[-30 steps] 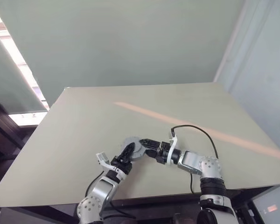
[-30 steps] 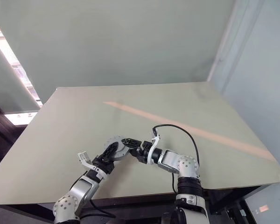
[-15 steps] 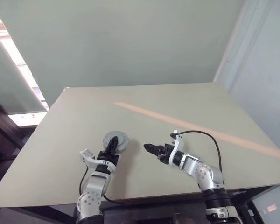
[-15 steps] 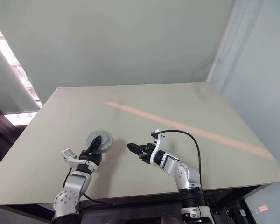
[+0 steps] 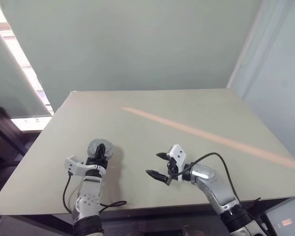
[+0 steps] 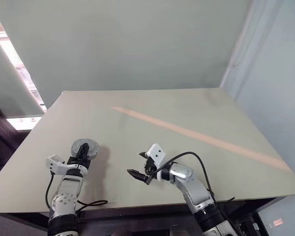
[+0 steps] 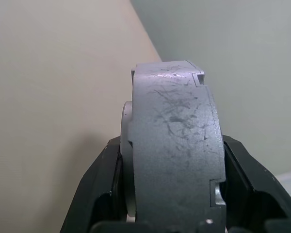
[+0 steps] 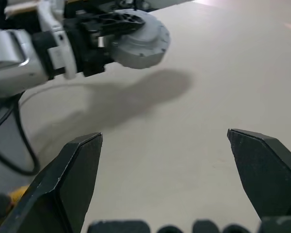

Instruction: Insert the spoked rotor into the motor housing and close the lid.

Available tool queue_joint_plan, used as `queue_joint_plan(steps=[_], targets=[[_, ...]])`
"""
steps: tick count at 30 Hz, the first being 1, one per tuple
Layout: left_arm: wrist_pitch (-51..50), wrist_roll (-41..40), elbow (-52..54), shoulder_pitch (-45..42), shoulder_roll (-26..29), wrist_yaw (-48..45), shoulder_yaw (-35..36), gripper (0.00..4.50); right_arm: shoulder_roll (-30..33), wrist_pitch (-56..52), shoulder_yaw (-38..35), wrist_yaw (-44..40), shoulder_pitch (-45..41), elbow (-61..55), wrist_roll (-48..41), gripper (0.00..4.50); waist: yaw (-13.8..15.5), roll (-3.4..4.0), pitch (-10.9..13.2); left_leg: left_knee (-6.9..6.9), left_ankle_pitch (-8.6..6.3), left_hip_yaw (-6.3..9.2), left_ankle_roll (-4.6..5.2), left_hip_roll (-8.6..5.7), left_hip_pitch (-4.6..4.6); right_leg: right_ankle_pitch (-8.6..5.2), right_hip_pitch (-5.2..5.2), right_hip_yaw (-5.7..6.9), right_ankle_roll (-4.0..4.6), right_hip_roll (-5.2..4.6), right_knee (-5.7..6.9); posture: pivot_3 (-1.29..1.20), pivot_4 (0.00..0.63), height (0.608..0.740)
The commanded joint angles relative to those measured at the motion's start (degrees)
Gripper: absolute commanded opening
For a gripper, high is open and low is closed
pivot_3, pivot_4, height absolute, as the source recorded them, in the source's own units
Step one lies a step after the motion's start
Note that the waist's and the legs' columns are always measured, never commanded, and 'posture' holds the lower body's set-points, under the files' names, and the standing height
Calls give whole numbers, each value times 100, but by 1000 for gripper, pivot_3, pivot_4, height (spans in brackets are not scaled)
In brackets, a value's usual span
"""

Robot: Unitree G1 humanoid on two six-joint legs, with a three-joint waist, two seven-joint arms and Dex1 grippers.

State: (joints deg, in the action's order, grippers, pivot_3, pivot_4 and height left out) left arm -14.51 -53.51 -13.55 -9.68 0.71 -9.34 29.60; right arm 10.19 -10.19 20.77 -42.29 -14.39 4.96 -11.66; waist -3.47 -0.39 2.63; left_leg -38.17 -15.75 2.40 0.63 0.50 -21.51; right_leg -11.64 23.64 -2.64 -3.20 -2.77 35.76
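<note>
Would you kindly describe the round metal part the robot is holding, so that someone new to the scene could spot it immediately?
Start from the large beige table; near its front edge, on the robot's left, the left gripper is raised above it. Clamped between its black fingers is the grey round part, a thick, scuffed metal disc held on edge. The right gripper beside it is open.

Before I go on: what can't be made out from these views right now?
- Left gripper is shut on a grey round part. Left wrist view shows it edge-on, so its faces are hidden; whether it is the housing, the lid or both stacked cannot be told.
- Rotor: whether it sits inside is hidden by the casing.
- Head views: the part is too small for detail, and a finger crosses it.
- Right gripper is open and empty.
</note>
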Motion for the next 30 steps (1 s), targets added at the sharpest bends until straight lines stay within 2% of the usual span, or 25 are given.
queue_joint_plan(steps=[1,15,23,27,28,30], targets=[[170,152,83,-262,96,-73,17,2034,9,216,-39,-47,-1,-180,64,4500,55,-6,0,-3,0,0,0,0,0,1,-1,0,-1,0,0,0,0,740],[583,1267,-910,-610,296,591,17,2034,18,220,-108,76,81,-255,254,4500,67,-15,-3,-14,1,3,-1,-1,14,11,-18,1,3,0,3,0,0,740],[546,1641,-899,-469,406,740,-13,2034,12,260,-121,120,45,-185,295,4500,52,-16,-4,-7,1,-7,-1,5,84,6,-77,-2,14,4,9,0,0,740],[522,1693,-785,-389,446,745,-60,2034,4,297,-115,118,10,-110,320,4500,50,-17,-6,-4,0,-7,-1,8,85,7,-76,-3,13,5,9,0,0,740],[502,1685,-769,-377,461,772,-52,2768,5,315,-104,114,-10,-77,340,4500,51,-17,-6,-3,0,-9,-1,8,85,8,-76,-5,11,6,8,0,0,740],[499,1675,-743,-362,472,780,-32,3371,3,347,-93,110,-38,-23,374,4500,64,-17,-6,0,0,-10,-1,8,82,11,-71,-6,7,5,8,0,0,740]])
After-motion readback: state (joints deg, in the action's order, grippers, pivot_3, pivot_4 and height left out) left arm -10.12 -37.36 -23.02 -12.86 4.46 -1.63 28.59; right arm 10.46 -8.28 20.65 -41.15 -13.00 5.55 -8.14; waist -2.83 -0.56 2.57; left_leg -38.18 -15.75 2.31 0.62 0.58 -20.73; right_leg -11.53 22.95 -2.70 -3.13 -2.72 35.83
